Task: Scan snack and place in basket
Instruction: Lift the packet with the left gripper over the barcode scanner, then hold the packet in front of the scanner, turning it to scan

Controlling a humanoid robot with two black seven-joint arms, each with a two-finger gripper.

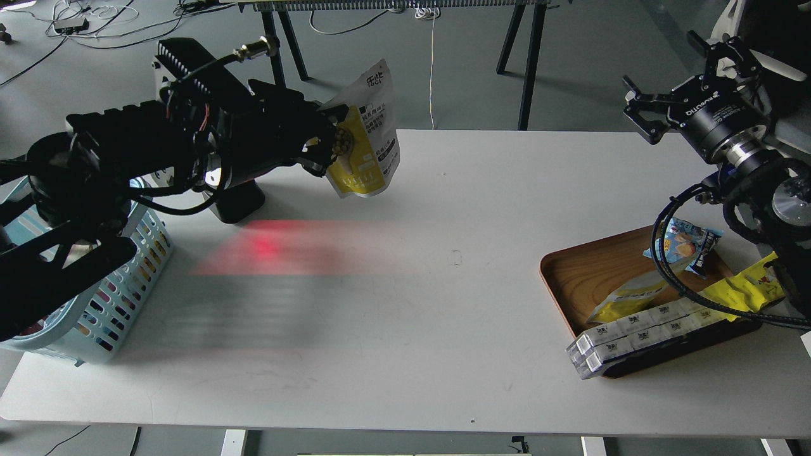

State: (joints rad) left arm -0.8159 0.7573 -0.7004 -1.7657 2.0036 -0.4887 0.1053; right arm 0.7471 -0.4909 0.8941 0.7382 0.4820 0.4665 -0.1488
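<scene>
My left gripper (326, 142) is shut on the snack (367, 136), a white and yellow pouch with black text. It holds the pouch high above the table's back left part. The light blue basket (120, 297) stands at the table's left edge, partly hidden under my left arm. The base of the black scanner (239, 201) shows under my left wrist, and its red light (269, 247) falls on the table. My right gripper (687, 79) is open and empty, raised above the table's far right corner.
A brown wooden tray (592, 272) at the right holds a small blue packet (687, 244), a long yellow wrapper (741, 288), a yellow pouch (630, 294) and white boxes (640, 332). Black table legs stand behind the table.
</scene>
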